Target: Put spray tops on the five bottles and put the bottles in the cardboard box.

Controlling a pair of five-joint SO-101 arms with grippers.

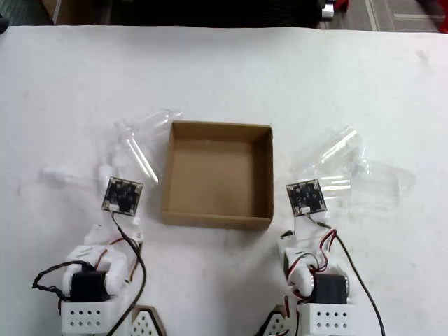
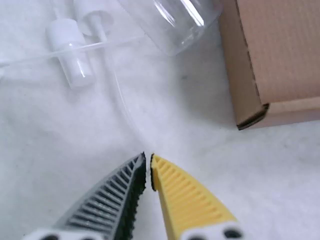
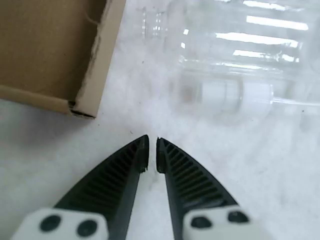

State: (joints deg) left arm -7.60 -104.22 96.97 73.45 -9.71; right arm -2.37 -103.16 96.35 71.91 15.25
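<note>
Ribbed plastic fingers, grey and yellow, of the left gripper [image 2: 147,161] meet at the tips, gripping nothing. The right gripper [image 3: 151,145], black and ribbed, is all but closed and grips nothing.

Each hangs over the white table [image 1: 224,77] by a near corner of the cardboard box [image 1: 218,220], which is brown, square and open-topped.

Left wrist view: white spray tops [image 2: 75,55] with thin tubes lie beside a clear bottle [image 2: 175,20], left of the box.

Right wrist view: a spray top [image 3: 230,92] lies among clear bottles [image 3: 260,35], right of the box.

White table [image 1: 224,70], dark floor [image 1: 210,12] beyond its far edge, small red object [image 1: 341,4] lying there
</note>
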